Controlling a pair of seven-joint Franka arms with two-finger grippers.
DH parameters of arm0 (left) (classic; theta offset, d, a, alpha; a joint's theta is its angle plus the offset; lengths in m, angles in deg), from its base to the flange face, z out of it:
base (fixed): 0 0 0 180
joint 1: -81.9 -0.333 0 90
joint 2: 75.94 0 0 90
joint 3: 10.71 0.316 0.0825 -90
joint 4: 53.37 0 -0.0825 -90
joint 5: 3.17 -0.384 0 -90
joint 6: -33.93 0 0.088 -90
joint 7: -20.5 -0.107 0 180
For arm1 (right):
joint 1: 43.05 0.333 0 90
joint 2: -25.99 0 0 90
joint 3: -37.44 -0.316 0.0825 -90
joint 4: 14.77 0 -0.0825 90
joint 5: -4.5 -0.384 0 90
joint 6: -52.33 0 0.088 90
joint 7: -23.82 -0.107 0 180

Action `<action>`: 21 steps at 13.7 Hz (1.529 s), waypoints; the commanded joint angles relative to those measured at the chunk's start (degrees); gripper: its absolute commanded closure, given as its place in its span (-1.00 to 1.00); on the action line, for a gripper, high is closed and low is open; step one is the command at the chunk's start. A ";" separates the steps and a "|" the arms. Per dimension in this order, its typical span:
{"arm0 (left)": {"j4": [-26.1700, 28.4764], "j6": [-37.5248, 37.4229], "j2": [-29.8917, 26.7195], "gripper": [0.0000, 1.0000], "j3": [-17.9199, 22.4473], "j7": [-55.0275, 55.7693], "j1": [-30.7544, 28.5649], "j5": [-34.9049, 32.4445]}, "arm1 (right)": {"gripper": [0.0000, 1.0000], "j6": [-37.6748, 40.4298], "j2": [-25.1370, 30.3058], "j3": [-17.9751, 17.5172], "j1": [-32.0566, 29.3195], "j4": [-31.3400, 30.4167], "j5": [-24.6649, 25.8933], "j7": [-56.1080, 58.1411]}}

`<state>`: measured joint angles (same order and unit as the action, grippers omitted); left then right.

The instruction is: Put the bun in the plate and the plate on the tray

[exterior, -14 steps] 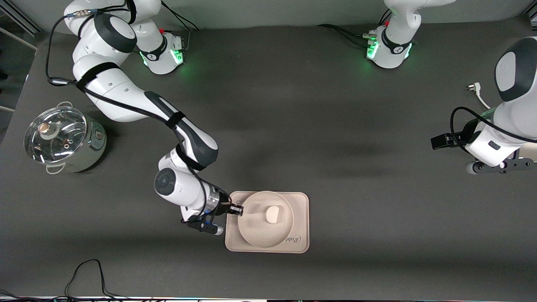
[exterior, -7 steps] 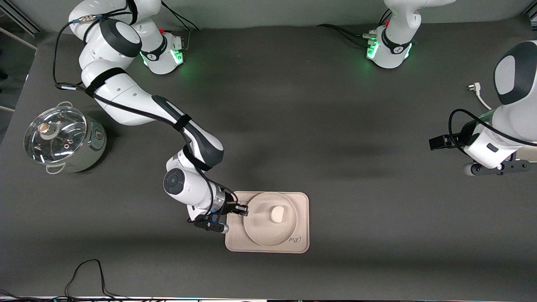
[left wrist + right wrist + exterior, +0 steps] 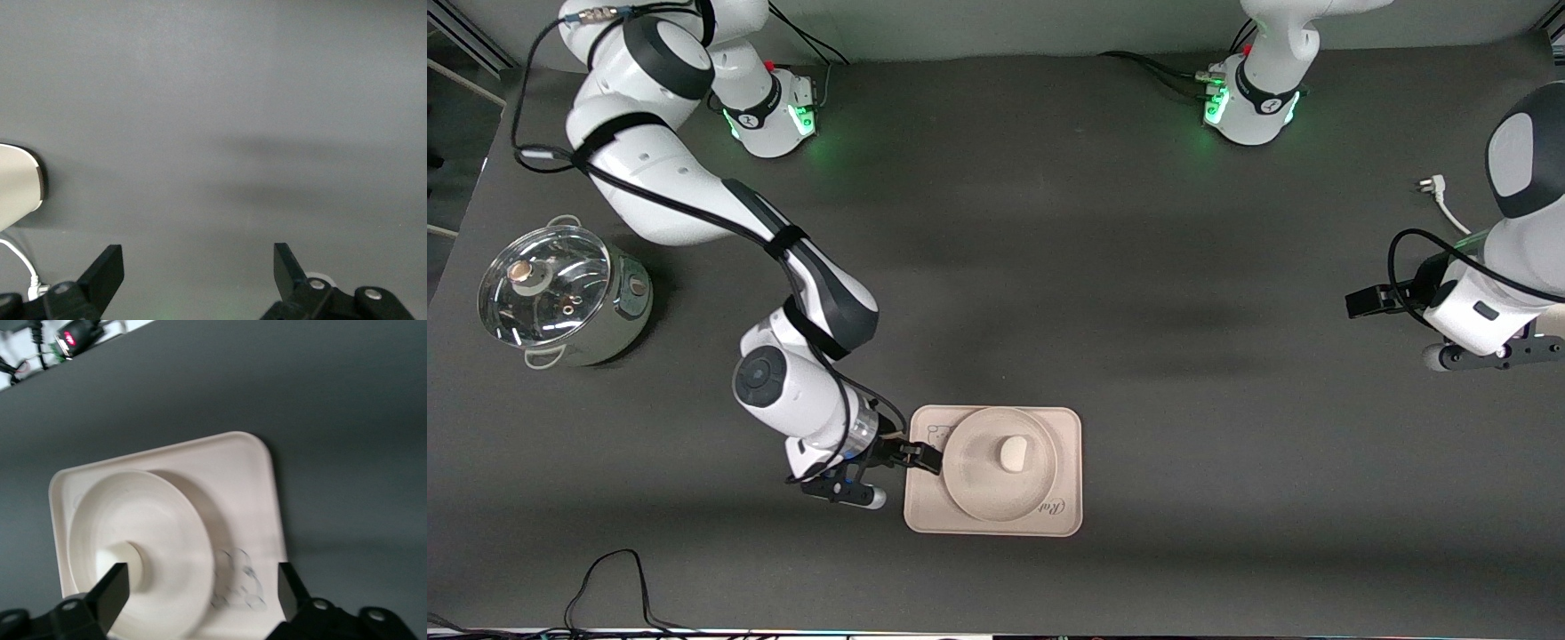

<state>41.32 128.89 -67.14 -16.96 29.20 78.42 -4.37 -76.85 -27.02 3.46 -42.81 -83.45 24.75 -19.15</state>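
The cream tray (image 3: pixel 1067 427) with the "Rabbit" script lies near the front camera. The round plate (image 3: pixel 976 491) sits flat on it, and the small white bun (image 3: pixel 1012 454) lies in the plate. My right gripper (image 3: pixel 925 458) is open and empty, over the tray's edge at the right arm's end, just clear of the plate's rim. In the right wrist view the plate (image 3: pixel 153 513), bun (image 3: pixel 120 561), tray (image 3: pixel 247 473) and its drawing lie between that open gripper (image 3: pixel 200 587). My left gripper (image 3: pixel 1359 302) waits open over bare table at the left arm's end (image 3: pixel 198 267).
A cream-white pot with a glass lid (image 3: pixel 560 293) stands at the right arm's end of the table. A white plug and cord (image 3: pixel 1432 187) lie near the left arm. A black cable (image 3: pixel 605 578) loops at the table's front edge.
The plate slid a little toward the left arm's end and settled on the tray. My right gripper let go of its rim and drew back toward the right arm's end.
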 commanded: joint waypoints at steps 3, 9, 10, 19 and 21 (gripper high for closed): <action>5.50 1.10 -8.16 -1.00 -0.26 1.41 0.75 0.41 | -1.00 18.59 17.64 8.02 -2.01 -2.34 -10.46 4.00; 6.39 0.57 -10.64 -1.00 -0.35 4.05 2.07 0.05 | -1.00 24.15 41.19 25.95 -1.65 -18.04 -25.33 22.01; 6.21 0.40 -10.29 -1.00 -0.35 3.87 2.15 0.06 | -1.00 24.16 44.71 29.12 -1.65 -21.03 -26.74 25.70; 4.02 1.72 -9.23 -1.00 -0.44 4.13 2.42 0.67 | -1.00 32.51 57.31 31.62 -2.97 -30.64 -25.71 29.60; 3.22 1.45 -9.41 -1.00 -0.52 4.40 2.59 0.93 | -1.00 33.29 57.49 30.12 -3.15 -30.64 -24.30 29.34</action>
<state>45.82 130.55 -76.31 -17.73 32.51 80.22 -4.05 -43.19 28.61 35.13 -45.41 -112.07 -0.43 10.15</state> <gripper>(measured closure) 0.000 0.000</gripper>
